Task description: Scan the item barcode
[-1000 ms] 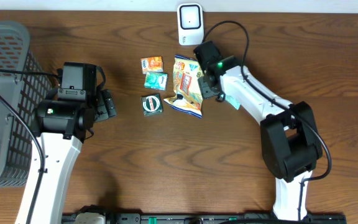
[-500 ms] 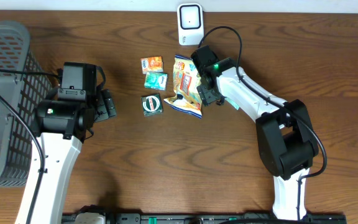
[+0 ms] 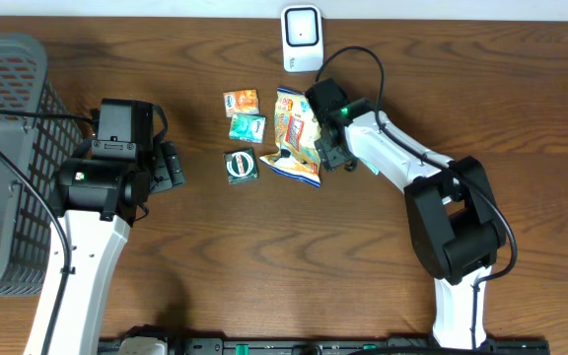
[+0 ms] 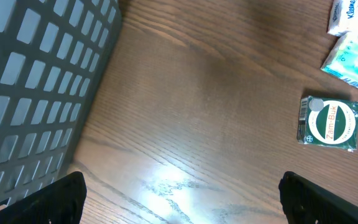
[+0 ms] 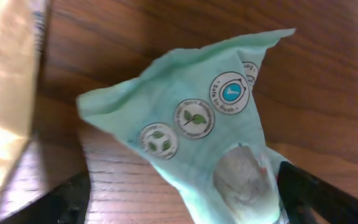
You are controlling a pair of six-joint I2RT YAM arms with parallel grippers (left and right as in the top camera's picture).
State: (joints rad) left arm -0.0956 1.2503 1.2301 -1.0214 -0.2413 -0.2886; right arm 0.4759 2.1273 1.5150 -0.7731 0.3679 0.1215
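Observation:
A mint-green soft packet (image 5: pixel 191 118) with round stickers lies crumpled on the wood between the fingers of my right gripper (image 5: pixel 185 199). The jaws stand wide: the packet lies against the right finger (image 5: pixel 319 199) and apart from the left finger (image 5: pixel 58 202). No barcode shows on it. Overhead, the right gripper (image 3: pixel 331 150) sits at the right edge of a yellow snack bag (image 3: pixel 299 138), below the white scanner (image 3: pixel 302 37). My left gripper (image 3: pixel 173 166) is open over bare wood, left of a green Zam-Buk box (image 4: pixel 329 122).
An orange packet (image 3: pixel 241 102), a teal packet (image 3: pixel 248 126) and the green box (image 3: pixel 242 166) lie left of the snack bag. A grey mesh basket (image 3: pixel 8 118) fills the left side, its wall close to the left gripper (image 4: pixel 179 199).
The right gripper's jaws have spread wider and the gripper has moved slightly lower. The left arm has not moved.

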